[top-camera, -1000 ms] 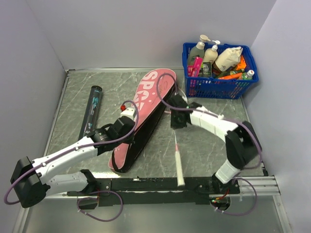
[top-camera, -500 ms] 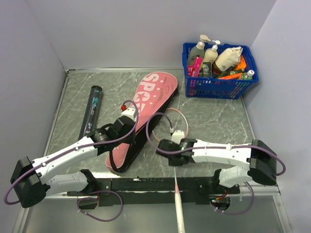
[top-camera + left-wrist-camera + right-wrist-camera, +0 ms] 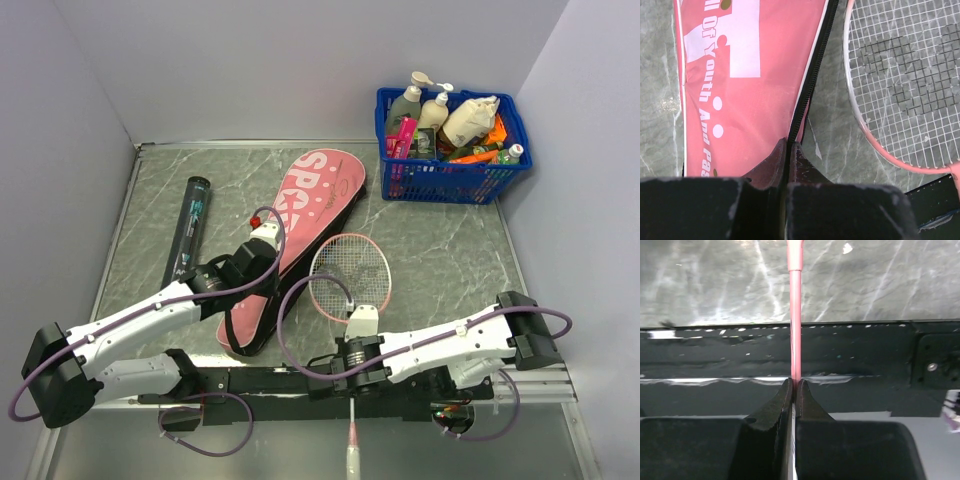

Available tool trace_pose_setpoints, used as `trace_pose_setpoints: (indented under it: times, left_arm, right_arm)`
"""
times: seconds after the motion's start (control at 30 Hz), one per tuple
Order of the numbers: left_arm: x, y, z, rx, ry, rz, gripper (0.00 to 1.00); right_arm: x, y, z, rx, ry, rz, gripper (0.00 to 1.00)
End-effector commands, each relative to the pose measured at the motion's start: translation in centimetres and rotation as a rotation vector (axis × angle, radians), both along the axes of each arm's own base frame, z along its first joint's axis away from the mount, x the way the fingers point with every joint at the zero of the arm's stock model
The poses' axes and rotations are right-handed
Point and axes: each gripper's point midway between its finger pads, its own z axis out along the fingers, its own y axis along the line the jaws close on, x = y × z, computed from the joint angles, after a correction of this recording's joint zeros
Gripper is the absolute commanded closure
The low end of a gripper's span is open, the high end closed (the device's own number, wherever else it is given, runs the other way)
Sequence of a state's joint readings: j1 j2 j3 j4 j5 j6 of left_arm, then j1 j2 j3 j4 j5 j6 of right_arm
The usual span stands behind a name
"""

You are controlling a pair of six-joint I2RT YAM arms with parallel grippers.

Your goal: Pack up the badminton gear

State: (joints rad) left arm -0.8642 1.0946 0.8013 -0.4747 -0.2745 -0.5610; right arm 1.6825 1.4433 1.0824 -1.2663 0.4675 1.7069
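The pink racket cover (image 3: 305, 225) lettered "SPORT" lies slantwise mid-table. My left gripper (image 3: 272, 262) is shut on its black zip edge (image 3: 790, 147) near the open lower end; the cover fills the left part of the left wrist view (image 3: 740, 90). One pink racket is held right of the cover, its strung head (image 3: 349, 277) over the table, also in the left wrist view (image 3: 905, 75). My right gripper (image 3: 352, 385) is shut on its thin pink shaft (image 3: 795, 300) above the black base rail. The white handle (image 3: 352, 462) sticks out past the near edge. The black tube (image 3: 190, 228) lies at the left. No second racket or shuttlecocks show.
A blue basket (image 3: 452, 150) of bottles stands at the back right corner. Grey walls close in the table at left, back and right. The black rail (image 3: 300, 382) carrying the arm bases runs along the near edge.
My right gripper has moved from beside the cover to the near edge, drawing the racket with it; its head now is bare beside the cover. The left gripper has held still.
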Motion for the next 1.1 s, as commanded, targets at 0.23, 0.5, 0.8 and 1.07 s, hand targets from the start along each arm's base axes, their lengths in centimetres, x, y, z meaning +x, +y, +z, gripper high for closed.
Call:
trace_pose_setpoints:
  times: [0.23,0.5,0.8,1.07]
  left_arm:
    - [0.6,-1.2,2.3,-0.078,-0.049,-0.015,0.99]
    - [0.6,-1.6,2.9,-0.104,-0.052,-0.022,0.99]
    - [1.1,-2.0,5.5,-0.137,-0.095,-0.019,0.99]
    - [0.9,-2.4,4.7,-0.139,-0.072,-0.037,0.99]
  right_arm:
    - [2.4,-2.7,2.5,-0.034,-0.108,-0.046,1.00]
    - [3.5,0.2,1.1,0.056,-0.074,-0.007,1.00]
    - [3.0,0.3,0.2,0.081,-0.029,0.038,1.00]
    - [5.0,2.6,0.2,0.132,-0.035,0.066,1.00]
